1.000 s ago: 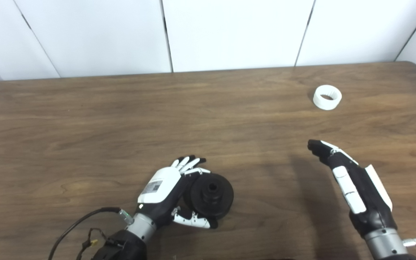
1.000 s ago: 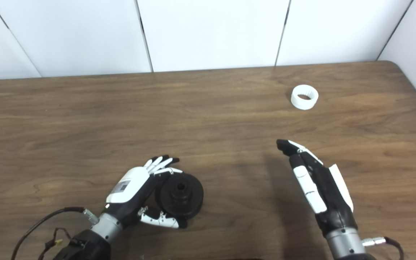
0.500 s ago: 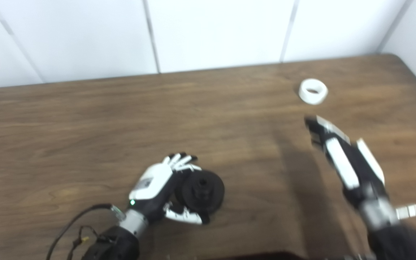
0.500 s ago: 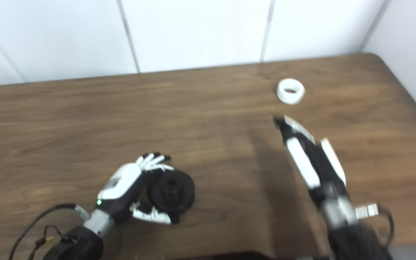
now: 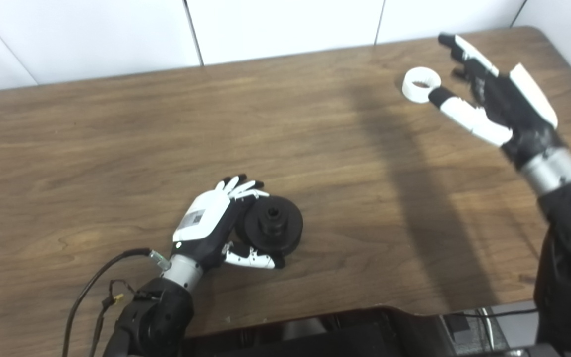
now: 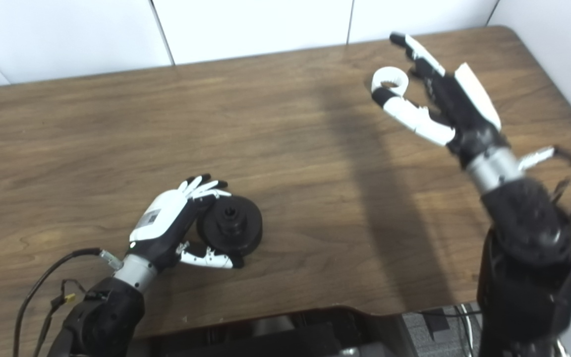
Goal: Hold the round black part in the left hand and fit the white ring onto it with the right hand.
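White wall panels back a broad wooden table (image 5: 117, 144) that fills most of both views. At about five o'clock the right arm rises from the near edge, and the right hand (image 5: 498, 94) hovers up at two o'clock, fingers spread and thumb apart, holding nothing. At seven o'clock the left hand (image 5: 216, 225) lies low on the wood, its fingers straight and its thumb curled around the near side of the round black part (image 5: 273, 230), which sits on the table near the picture's centre, hub facing up. Smallest of all, the white ring (image 5: 420, 84) lies flat at one o'clock, just beside the right thumb tip; whether they touch cannot be told.

The step in hand looks like the reach for the ring. To do it well, the right hand should come down with thumb on one side of the ring and fingers on the other, closing on its outer wall so the bore stays free for the hub. Being light, it may skid if nudged first.
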